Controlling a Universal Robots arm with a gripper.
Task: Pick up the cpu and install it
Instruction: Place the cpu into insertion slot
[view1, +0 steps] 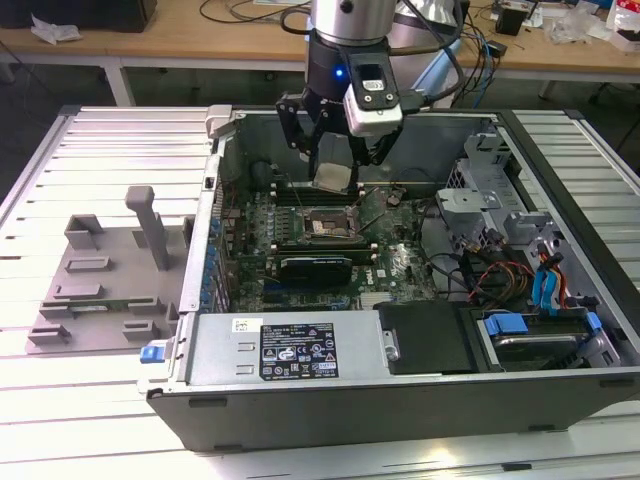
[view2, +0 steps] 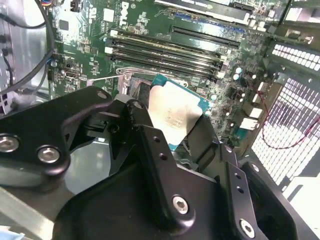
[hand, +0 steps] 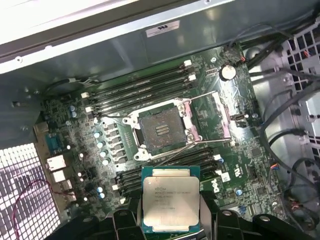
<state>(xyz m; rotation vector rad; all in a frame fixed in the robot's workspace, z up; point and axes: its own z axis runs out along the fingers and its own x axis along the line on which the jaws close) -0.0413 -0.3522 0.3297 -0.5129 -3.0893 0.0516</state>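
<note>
The end effector (view1: 335, 172) is clamped on the cpu (view1: 332, 178), its two fingers (view2: 197, 137) pressing opposite edges of the chip so that the silvery top plate faces back up toward the wrist. The cpu hangs in the air inside the open computer case (view1: 400, 400), which lies on its side on the slatted worktop (view1: 100, 130), and it touches nothing but the fingers.

What matters here is how the chip sits relative to the socket (view1: 330, 228) on the motherboard (view1: 400, 262). In the exterior view the cpu is raised well clear of the board, and the socket shows just beneath it in the picture, close to the same line. In the first wrist view the cpu (hand: 170, 205) does not cover the socket (hand: 161, 131): the whole dark square of contacts shows beyond one edge of the chip, with a row of memory slots (hand: 165, 165) between them. This suggests the chip is offset to one side and not yet directly over it. The socket's edges also look slightly turned against the chip's edges, so a small twist seems to be left as well as the sideways shift. The load frame (hand: 212, 117) stands swung open beside the socket, which is bare and ready to take the chip
</note>
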